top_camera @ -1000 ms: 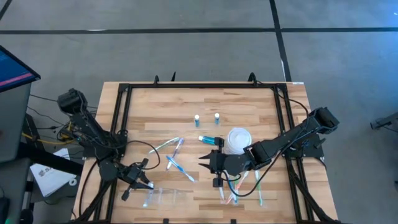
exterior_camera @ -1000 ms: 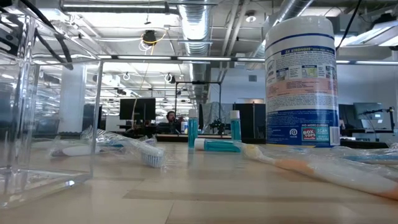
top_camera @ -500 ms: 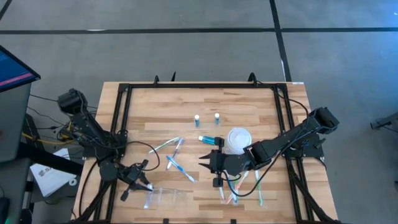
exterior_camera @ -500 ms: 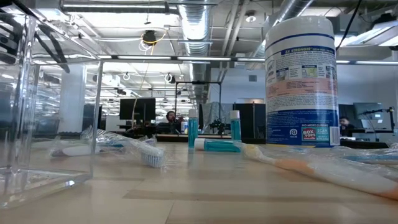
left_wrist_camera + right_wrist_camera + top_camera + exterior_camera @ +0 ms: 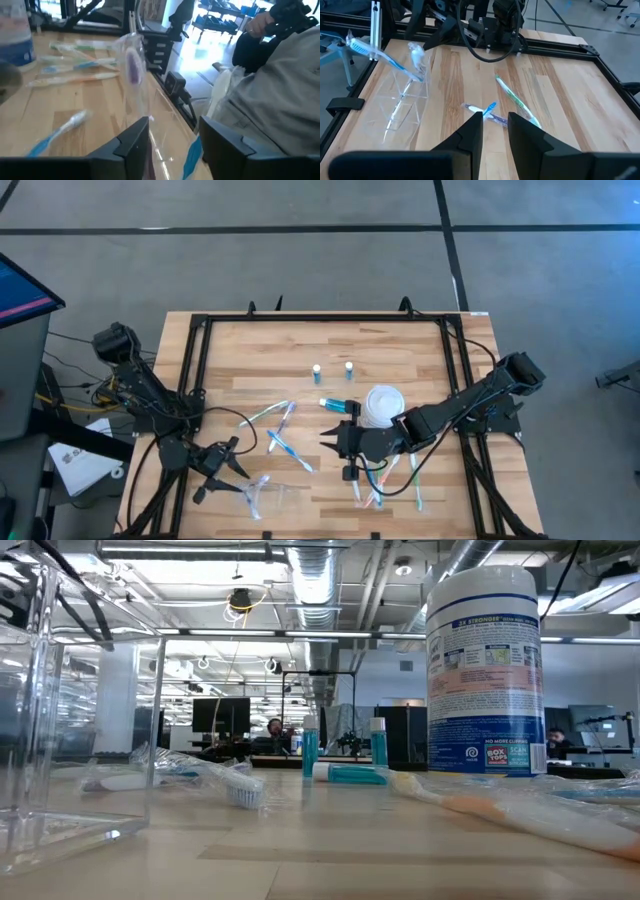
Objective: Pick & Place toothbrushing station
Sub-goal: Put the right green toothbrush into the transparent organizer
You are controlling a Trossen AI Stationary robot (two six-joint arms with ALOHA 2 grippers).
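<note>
My left gripper (image 5: 228, 470) sits at the desk's front-left corner, fingers spread wide around a clear organiser (image 5: 262, 495) without gripping it. My right gripper (image 5: 335, 442) waits mid-desk, fingers slightly parted, empty. Toothbrushes (image 5: 283, 442) lie scattered centre and front-right, so loading seems barely begun; next I'd need a clean pinch on 1 brush

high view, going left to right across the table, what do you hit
left tool → clear plastic holder → crossed toothbrushes → lying blue bottle → white wipes tub → green toothbrush
</note>
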